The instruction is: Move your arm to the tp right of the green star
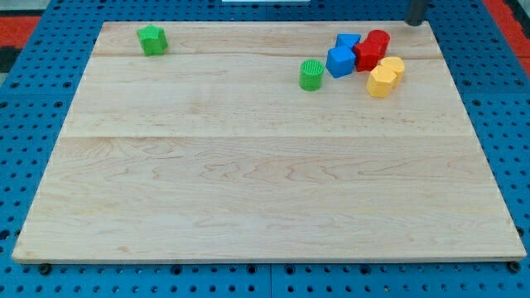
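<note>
The dark rod comes in at the view's top right, and my tip shows as a blunt dark end at the far edge of the wooden board, touching no block; it is a bare rod, with nothing to open or close and nothing in its hold. Taking the tip as the landmark, the nearest pieces sit just below and to its left: a round red block and, touching it in front, a red star pressed against a blue cube, with a second blue block behind that cube whose shape I cannot make out. Below the tip, slightly left, lie two yellow blocks touching each other, the front one a hexagon and the one behind rounded like a heart. Further left of the tip, beyond the blue cube, stands a ribbed green cylinder. The green star is far to the tip's left, alone near the board's top left corner, well apart from everything else.
</note>
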You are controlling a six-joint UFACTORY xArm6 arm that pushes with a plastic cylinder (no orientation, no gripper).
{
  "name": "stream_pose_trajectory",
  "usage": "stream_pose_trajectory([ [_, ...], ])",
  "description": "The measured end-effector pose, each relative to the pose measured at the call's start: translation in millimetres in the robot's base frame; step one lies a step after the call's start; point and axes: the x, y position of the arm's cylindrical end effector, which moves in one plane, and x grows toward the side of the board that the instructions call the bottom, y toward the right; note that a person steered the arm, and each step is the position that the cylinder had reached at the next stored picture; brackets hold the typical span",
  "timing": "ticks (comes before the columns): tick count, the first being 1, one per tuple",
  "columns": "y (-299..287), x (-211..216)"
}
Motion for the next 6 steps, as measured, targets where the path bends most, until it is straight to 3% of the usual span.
stream_pose_trajectory([
  [4,22.5,9.4],
  [6,-94.6,9.5],
])
